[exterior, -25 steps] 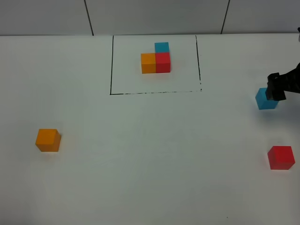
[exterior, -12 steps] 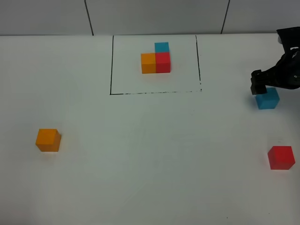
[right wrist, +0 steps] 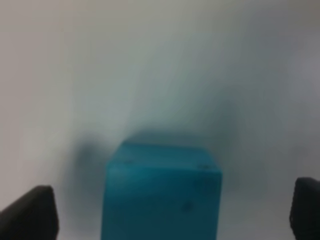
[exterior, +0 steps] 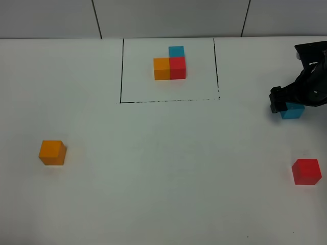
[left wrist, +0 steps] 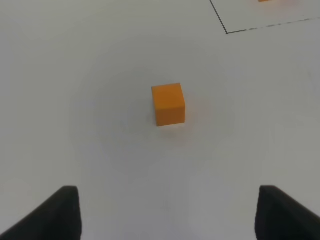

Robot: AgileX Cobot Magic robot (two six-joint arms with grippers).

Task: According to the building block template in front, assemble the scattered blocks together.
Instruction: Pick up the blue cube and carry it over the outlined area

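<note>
Our right gripper [exterior: 289, 103] hung wide open astride the blue cube [right wrist: 162, 195], well right of the template [exterior: 170, 68], gripping nothing. The left gripper [left wrist: 170, 214], likewise spread and empty, faced the orange cube [left wrist: 168, 103]. We feared an uneven close might twist the blue cube or push it aside.

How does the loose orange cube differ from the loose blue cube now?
The orange cube lies at the left of the table, the blue cube at its far right. The blue cube sits inside the open right tool, ungripped; the orange cube has nothing around it. Both look the same size and rest flat, outside the black frame.
</note>
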